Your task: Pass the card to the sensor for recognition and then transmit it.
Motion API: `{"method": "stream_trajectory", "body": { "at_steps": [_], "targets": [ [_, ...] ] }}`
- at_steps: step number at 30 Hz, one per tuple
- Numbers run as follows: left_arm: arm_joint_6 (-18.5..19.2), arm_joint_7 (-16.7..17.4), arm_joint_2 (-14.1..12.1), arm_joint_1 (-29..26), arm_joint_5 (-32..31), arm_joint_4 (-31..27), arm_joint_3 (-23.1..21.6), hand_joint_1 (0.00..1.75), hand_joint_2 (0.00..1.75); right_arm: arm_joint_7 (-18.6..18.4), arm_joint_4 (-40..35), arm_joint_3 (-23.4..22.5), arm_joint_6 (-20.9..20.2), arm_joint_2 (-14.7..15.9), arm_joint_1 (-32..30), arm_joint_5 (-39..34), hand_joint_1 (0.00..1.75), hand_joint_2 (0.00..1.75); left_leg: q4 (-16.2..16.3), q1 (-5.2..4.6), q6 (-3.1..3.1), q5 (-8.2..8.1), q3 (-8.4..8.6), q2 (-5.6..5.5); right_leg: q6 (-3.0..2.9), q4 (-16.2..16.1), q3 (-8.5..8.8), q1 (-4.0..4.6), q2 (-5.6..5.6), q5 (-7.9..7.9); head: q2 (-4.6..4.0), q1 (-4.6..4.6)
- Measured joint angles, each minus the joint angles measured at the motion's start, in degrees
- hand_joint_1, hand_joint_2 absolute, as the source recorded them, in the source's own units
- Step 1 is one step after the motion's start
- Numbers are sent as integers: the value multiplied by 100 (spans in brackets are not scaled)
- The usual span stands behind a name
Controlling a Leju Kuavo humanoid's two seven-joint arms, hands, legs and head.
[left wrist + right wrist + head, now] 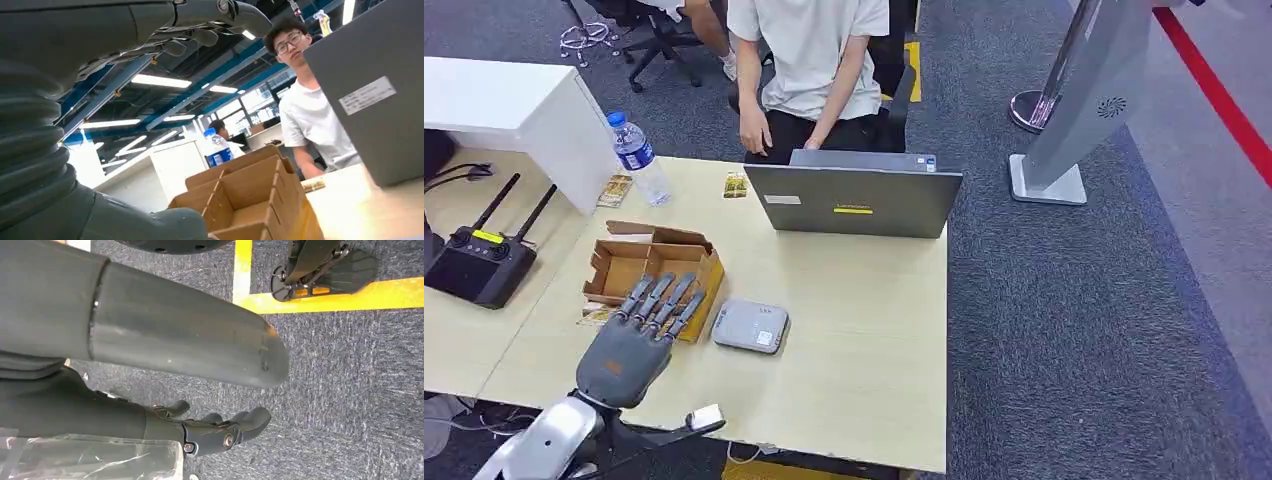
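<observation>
Left hand (629, 345) hovers, fingers (664, 300) spread and empty, over the divided cardboard box (624, 264), likely reaching for a card; right hand (200, 432) hangs loose, empty, floorward

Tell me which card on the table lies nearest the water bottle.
The card just left of the water bottle, almost touching it; the other card lies farther right, near the laptop.

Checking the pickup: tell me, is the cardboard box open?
Open: the cardboard box shows bare divided compartments, flaps raised; the left hand hovers over it.
</observation>
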State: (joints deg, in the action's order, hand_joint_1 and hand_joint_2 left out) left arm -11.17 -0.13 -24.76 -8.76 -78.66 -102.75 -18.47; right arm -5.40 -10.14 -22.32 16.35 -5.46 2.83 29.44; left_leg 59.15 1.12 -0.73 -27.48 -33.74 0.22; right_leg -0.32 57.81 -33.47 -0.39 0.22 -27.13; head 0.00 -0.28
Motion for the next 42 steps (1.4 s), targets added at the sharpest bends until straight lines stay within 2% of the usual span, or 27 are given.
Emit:
{"method": "stream_trajectory", "body": {
  "at_steps": [4, 10, 14, 20, 27, 35, 42],
  "targets": [
    [-81, 33, 57, -297, -72, -103, -42, 0, 175, 4, 0, -33, 4, 0, 1, 0, 0, 0, 0, 0, 5, -4, 0, -1, 1, 0, 1, 0, -2, -1, 0, 0],
    [-105, 102, 103, -434, -75, -142, -53, 0, 175, 9, 0, -79, 7, 0, 1, 0, 0, 0, 0, 0, 5, -3, 1, -2, 0, 0, 3, 0, -2, 0, 0, 2],
    [-136, 466, 155, -421, 7, -140, -50, 0, 175, -2, -2, -107, 4, 0, 1, 46, 0, 0, 0, 0, 5, -3, 1, -2, 0, 0, 4, 0, -3, 0, 0, 0],
    [-112, 564, 378, -179, 111, 87, 190, 0, 175, -28, -2, -107, -20, 0, 5, 190, 0, 0, 0, 0, 5, -3, 2, -3, 0, 0, 4, 0, -5, 0, 0, 2],
    [170, 527, 652, 273, 275, 705, 553, 0, 175, -28, -2, -105, -87, 0, 7, 358, 0, 0, 0, 0, 5, -2, 2, -3, -1, 1, 5, 0, -5, 1, 0, 2],
    [271, 476, 809, 629, 343, 1361, 802, 0, 175, -39, -2, -105, -114, 2, 10, 450, 0, 0, 0, 0, 5, -2, 2, -2, -2, 1, 4, 0, -4, 2, 0, 2],
    [304, 426, 890, 775, 347, 1571, 837, 0, 175, -55, -2, -105, -140, 2, 10, 520, 0, 0, 1, 0, 6, -3, 1, -3, -1, 0, 4, 0, -4, 1, 0, 2]
  ]
}}
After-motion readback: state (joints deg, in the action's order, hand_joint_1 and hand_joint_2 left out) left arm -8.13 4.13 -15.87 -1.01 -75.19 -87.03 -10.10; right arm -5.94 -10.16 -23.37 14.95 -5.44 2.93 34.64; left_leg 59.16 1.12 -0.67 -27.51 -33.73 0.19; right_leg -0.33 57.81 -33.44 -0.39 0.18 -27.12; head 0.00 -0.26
